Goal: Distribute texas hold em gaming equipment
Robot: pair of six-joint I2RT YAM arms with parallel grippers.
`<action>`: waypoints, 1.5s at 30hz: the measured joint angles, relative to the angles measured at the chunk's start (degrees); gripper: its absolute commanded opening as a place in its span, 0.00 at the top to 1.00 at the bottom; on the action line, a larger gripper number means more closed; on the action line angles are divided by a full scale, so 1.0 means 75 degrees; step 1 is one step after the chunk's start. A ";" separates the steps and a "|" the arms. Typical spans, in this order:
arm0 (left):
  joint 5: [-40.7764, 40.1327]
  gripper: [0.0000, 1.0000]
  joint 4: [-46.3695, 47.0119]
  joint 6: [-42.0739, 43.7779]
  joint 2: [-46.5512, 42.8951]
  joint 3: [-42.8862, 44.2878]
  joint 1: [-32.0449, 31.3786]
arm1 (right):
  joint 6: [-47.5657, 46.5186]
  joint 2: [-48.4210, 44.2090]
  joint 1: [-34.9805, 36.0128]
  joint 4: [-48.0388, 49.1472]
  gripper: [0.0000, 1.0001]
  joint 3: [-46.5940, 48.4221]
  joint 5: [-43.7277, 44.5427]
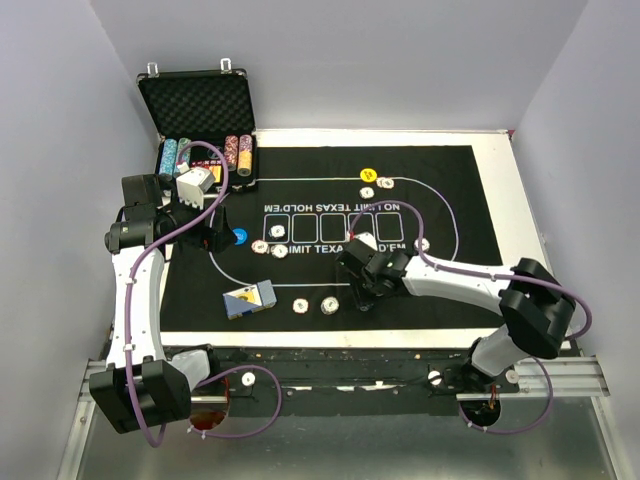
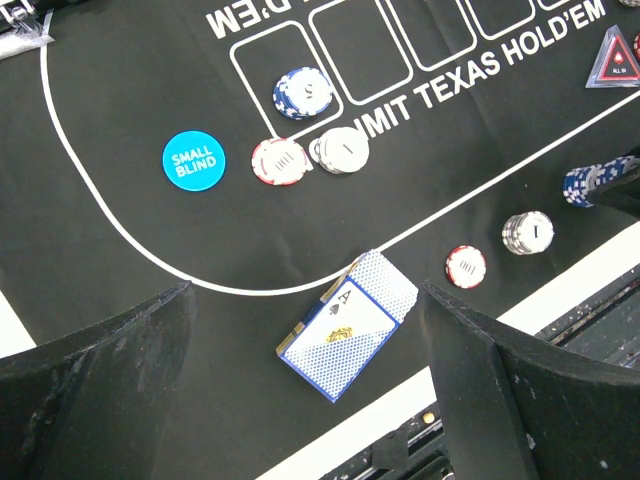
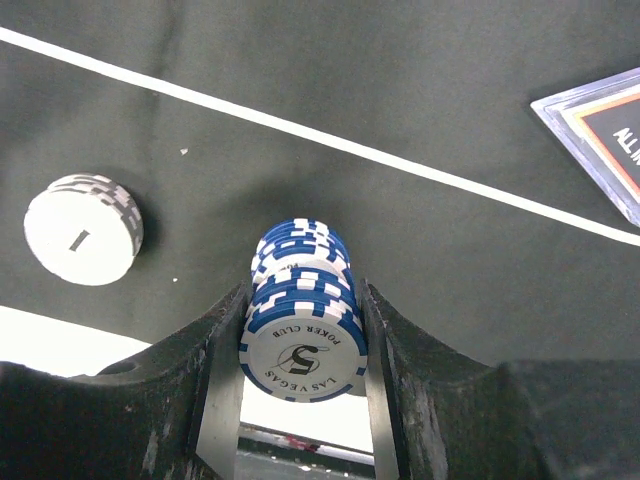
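We judge this a chip pick-up: our right claw (image 3: 303, 300) clasps the blue chip stack (image 3: 298, 262) standing on the mat (image 3: 420, 110) beside a white stack (image 3: 82, 228). Our left claw (image 2: 305, 300) gapes empty over the card deck (image 2: 348, 322). The next move calls for a straight, steady lift.

The mat (image 2: 130, 80) reads "NO LIMIT TEXAS HOLD'EM"; blue button (image 2: 194, 160) — "SMALL BLIND"; blue chip stack (image 3: 303, 345) — "LAS VEGAS POKER CLUB".

Soft, even overhead light keeps every view bright. The black felt mat (image 1: 200, 300) looks matte. The stack of blue-and-white round poker chips (image 3: 300, 320) throws a faint shadow. Close black fingers (image 3: 120, 420) appear dark and slightly blurred.
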 measured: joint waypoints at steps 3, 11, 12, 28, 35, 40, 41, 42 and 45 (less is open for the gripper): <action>0.0000 0.01 0.0000 0.0000 0.0000 0.0000 0.0000 | 0.0000 -0.0192 0.0000 -0.0224 0.62 0.0163 0.0064; -0.0003 0.01 -0.0003 0.0020 0.0000 0.0000 0.0000 | -0.0227 -0.0388 -0.0105 -0.0679 0.62 0.1189 0.0495; -0.0003 0.01 -0.0003 0.0026 0.0000 0.0000 0.0000 | -0.0297 -0.0388 -0.0169 -0.0717 0.62 0.1332 0.0525; 0.0000 0.01 -0.0111 0.0152 -0.0079 0.0000 0.0023 | -0.1582 0.2154 -0.3987 0.0038 0.65 0.3891 0.0504; 0.0000 0.01 -0.0181 0.0227 -0.0079 0.0000 0.0055 | -0.1635 0.3398 -0.4648 0.0125 0.65 0.4692 0.0353; 0.0003 0.01 -0.0181 0.0230 -0.0076 0.0000 0.0055 | -0.1635 0.3917 -0.5004 0.0160 0.65 0.5356 0.0248; 0.0000 0.01 -0.0181 0.0230 -0.0076 0.0000 0.0055 | -0.1635 0.4022 -0.5056 0.0160 0.65 0.5508 0.0248; 0.0000 0.01 -0.0181 0.0230 -0.0076 0.0000 0.0055 | -0.1635 0.4130 -0.5103 0.0166 0.65 0.5654 0.0248; 0.0003 0.01 -0.0184 0.0233 -0.0079 0.0000 0.0082 | -0.1632 0.4441 -0.5246 0.0169 0.64 0.6003 0.0248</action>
